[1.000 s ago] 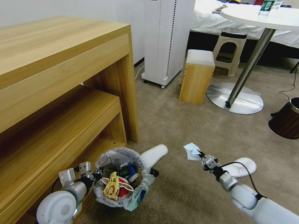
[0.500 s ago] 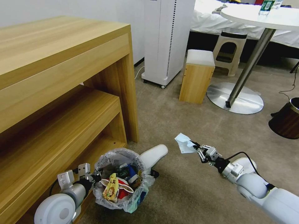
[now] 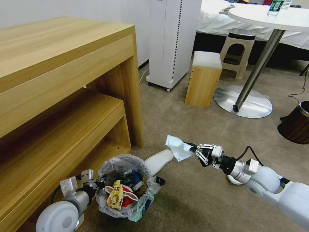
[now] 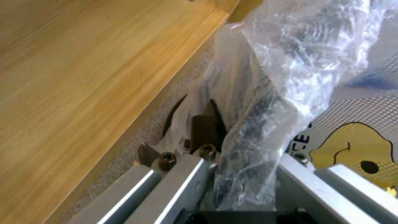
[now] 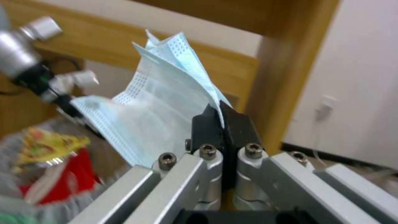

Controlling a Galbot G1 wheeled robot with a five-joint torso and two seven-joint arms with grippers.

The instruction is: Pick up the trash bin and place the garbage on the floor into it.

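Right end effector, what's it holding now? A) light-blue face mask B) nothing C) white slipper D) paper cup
A: the right end effector is shut on the light-blue face mask, held in the air above the floor beside the trash bin; the right wrist view shows the mask pinched between its black fingertips.

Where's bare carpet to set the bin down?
Free: carpet between wooden stool, table base and face mask. Crowded: trash bin in left gripper by shelf and slipper; right gripper.
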